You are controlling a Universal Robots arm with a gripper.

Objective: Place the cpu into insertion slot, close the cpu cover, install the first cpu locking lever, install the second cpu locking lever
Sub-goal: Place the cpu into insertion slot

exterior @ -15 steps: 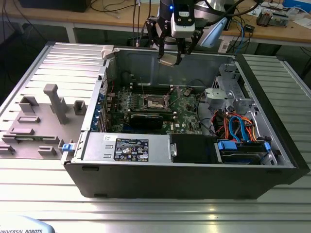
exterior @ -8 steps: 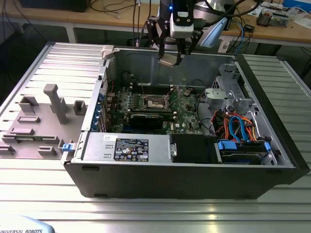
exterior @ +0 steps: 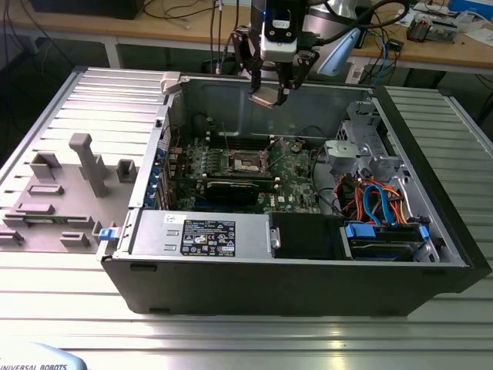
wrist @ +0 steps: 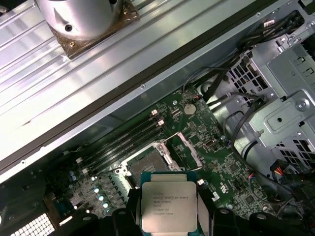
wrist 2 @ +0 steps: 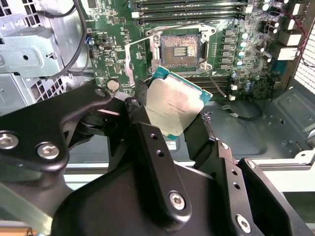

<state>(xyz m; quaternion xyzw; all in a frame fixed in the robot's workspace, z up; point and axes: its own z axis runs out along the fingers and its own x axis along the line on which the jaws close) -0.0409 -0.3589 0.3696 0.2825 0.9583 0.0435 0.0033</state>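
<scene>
- computer case [exterior: 231, 289] lies open side up on the ribbed table [exterior: 231, 339]; green circuit board [exterior: 296, 177] sits on its floor
- gripper [exterior: 266, 96] hangs high above the case's far edge, well clear of the board; fingers closed on two opposite edges of the cpu [exterior: 263, 98]
- insertion slot [wrist 2: 179, 49] near the middle of the board; dark centre bare, nothing seated in it
- cpu cover [wrist 2: 129, 59] appears swung up at one edge of the slot; window not over the socket
- cpu [wrist: 167, 204] in both wrist views: silver top faces the cameras; looks tilted in the exterior view
- risks, as judged: edge-only grip, so the chip may slip or rotate; a tilted chip could land corner-first and damage the slot's contacts; sideways offset could put it on the metal rim or strike the raised cover
</scene>
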